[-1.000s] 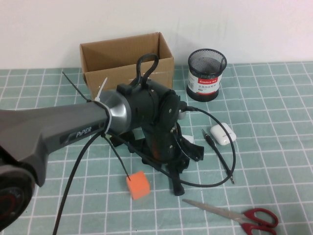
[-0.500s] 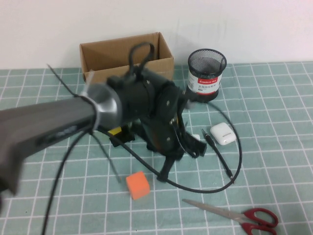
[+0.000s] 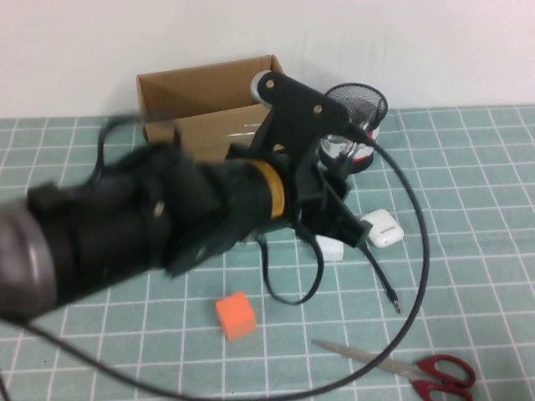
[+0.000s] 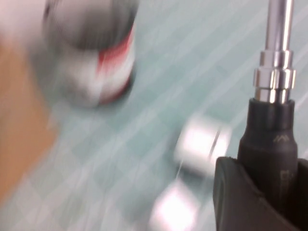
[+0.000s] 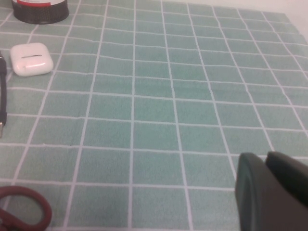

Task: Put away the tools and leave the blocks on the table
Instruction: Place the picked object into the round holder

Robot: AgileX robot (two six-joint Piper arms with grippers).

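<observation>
Screwdriver [image 4: 274,125] sits clenched in my left end effector [image 4: 262,192], raised near the mesh cup [image 3: 354,125]; I should lower it in upright. My right end effector [image 5: 272,190] hangs shut and empty over desk [image 5: 159,120].

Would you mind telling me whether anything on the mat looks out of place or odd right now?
Nothing stands out. The left gripper holds a black-handled screwdriver above the table; the right gripper hangs over bare mat. The scissors lie flat.

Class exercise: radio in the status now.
Left gripper shut on black-handled screwdriver, near mesh pen cup. Right gripper low over green mat. Red-handled scissors still out.
</observation>
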